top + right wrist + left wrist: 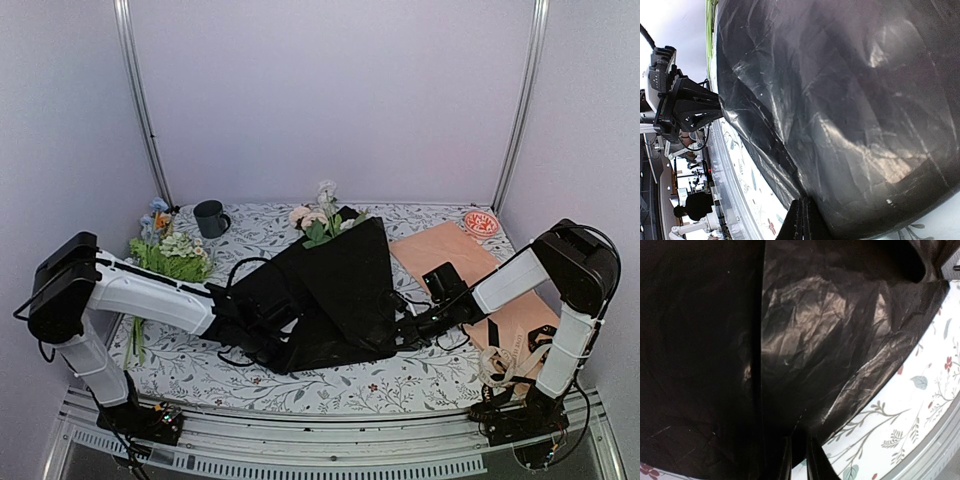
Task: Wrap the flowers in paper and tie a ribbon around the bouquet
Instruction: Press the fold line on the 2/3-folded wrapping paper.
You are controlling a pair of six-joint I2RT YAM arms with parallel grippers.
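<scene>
Top view: the paper [335, 290] lies in the middle of the tabletop [420, 385], folded into a rough cone over the flowers [318, 222]. Their pale blooms and leaves stick out at its far end. The left arm is raised from its base at the near left, bent sharply at the elbow and stretched low to the right. The left hand [272, 330] is set against the near left edge of the paper. The right arm is raised at the near right, folded at the elbow and reached down to the left. The right hand [405, 332] is placed at the near right edge of the paper. The ribbon [512, 362] lies in loops beside the right base, on a peach sheet [445, 250]. A mug [211, 217], a mixed bunch [172, 255] and a small dish [481, 222] are seen toward the far side.

Left wrist view: crinkled paper [830, 340] fills most of the picture. The left hand [800, 462] is seen with its fingers [786, 462] narrowly apart at the paper's lower edge. Whether paper is pinched cannot be told.

Right wrist view: the right hand [802, 217] is closed, its fingers pressed together where a folded edge of the paper [840, 110] runs down to them. A grip on that edge cannot be confirmed.
</scene>
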